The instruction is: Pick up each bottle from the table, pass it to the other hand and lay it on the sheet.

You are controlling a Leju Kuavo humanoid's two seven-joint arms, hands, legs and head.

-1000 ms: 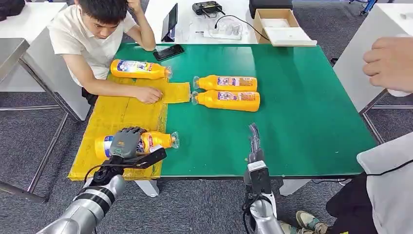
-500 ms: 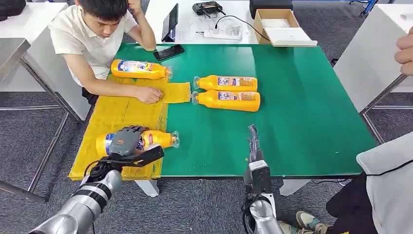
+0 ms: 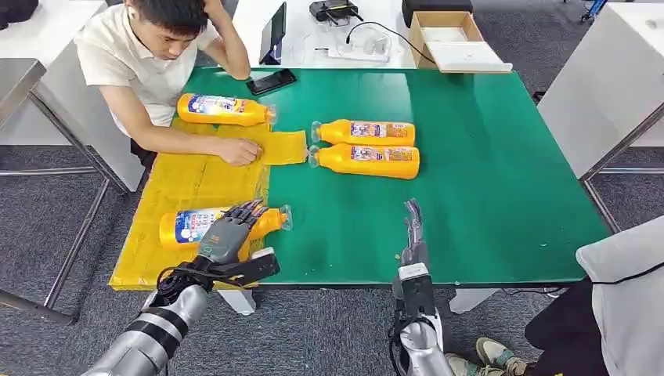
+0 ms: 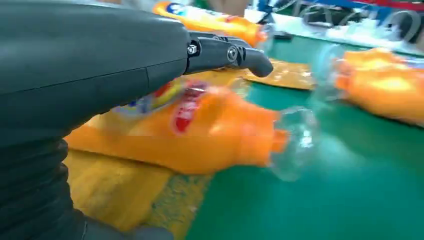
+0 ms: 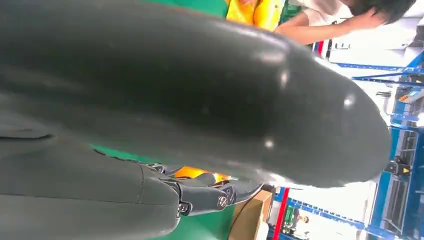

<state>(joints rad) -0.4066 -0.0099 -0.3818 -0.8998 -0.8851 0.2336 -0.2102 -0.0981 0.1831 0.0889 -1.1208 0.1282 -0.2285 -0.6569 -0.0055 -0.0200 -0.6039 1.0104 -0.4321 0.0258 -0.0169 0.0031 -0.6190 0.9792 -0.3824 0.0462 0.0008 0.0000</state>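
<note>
An orange bottle [image 3: 185, 226] with a clear cap lies on its side at the near end of the yellow sheet [image 3: 196, 184], cap towards the green table. My left hand [image 3: 226, 235] hovers over its neck end with fingers spread, holding nothing. In the left wrist view the fingers [image 4: 227, 52] stand above the bottle [image 4: 220, 135], apart from it. A second bottle [image 3: 223, 110] lies at the sheet's far end. Two more bottles [image 3: 364, 132] [image 3: 366, 160] lie side by side mid-table. My right hand [image 3: 412, 231] is at the near edge, fingers straight and empty.
A person sits at the far left corner with one hand [image 3: 239, 151] resting on the sheet. A phone [image 3: 272, 81] lies at the green table's [image 3: 485, 172] far edge. Another person's clothing [image 3: 626, 298] shows at the right, beside a white table [image 3: 603, 86].
My left hand has let go of the near bottle, risen a little, moved toward its cap and spread its fingers; the bottle stays on the sheet. A person's hand at the right edge has gone.
</note>
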